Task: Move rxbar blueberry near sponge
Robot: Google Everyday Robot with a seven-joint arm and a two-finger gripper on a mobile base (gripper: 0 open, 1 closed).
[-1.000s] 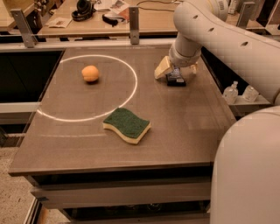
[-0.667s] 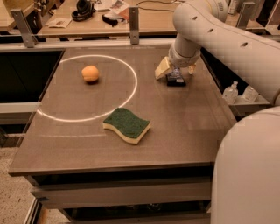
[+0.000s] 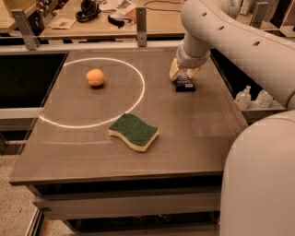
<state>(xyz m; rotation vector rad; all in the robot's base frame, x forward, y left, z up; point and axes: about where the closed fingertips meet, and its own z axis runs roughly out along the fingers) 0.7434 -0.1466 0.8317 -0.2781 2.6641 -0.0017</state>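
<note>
The rxbar blueberry (image 3: 185,85) is a small dark bar on the table's far right side, partly hidden by the gripper. My gripper (image 3: 184,76) is lowered right over it, at its top end. The sponge (image 3: 134,131), dark green over pale yellow foam, lies flat at the table's middle front, well apart from the bar and to its front left.
An orange fruit (image 3: 95,77) sits at the far left inside a white circle (image 3: 138,99) drawn on the brown table (image 3: 203,138). My white arm (image 3: 239,41) spans the right side. A cluttered bench (image 3: 92,14) stands behind the table's back rail.
</note>
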